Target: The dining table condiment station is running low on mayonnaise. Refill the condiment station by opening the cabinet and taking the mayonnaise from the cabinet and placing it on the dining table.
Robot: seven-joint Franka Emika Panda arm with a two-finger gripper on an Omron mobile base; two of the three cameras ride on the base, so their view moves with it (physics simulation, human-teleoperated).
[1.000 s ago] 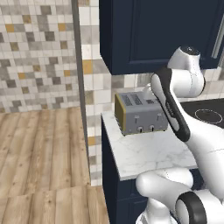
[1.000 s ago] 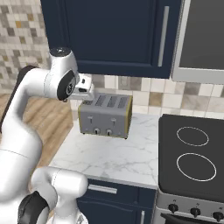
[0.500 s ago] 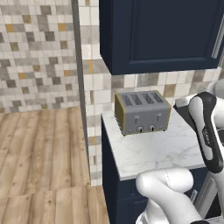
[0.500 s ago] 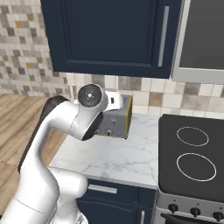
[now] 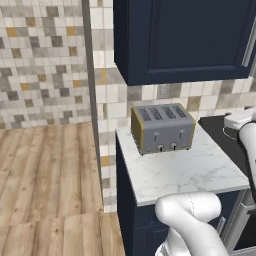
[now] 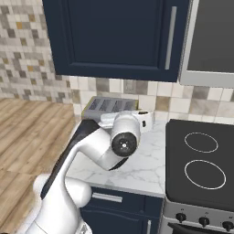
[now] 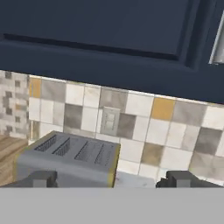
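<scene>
Navy blue and shut, the cabinet (image 6: 114,39) hung above a short marble counter (image 5: 185,170), its flat door closed and its long silver handle (image 6: 170,37) running upright near the door's right edge. In the hand view the gripper (image 7: 111,179) stood wide open and empty, its two dark fingertips (image 7: 41,178) set well apart and touching nothing, aimed at the tiled wall (image 7: 131,116) below the cabinet's underside. A grey four-slot toaster (image 5: 162,127) with yellowish ends sat on the counter against that wall, just beyond the left fingertip in the hand view. From the right base camera the white arm (image 6: 98,146) bent low over the counter in front of the toaster, partly hiding it, with a black two-ring cooktop (image 6: 201,160) beside it to the right. The left base camera showed wood flooring (image 5: 45,170) to the left of the counter. The handle sat high and to the right of the gripper, apart from it.
</scene>
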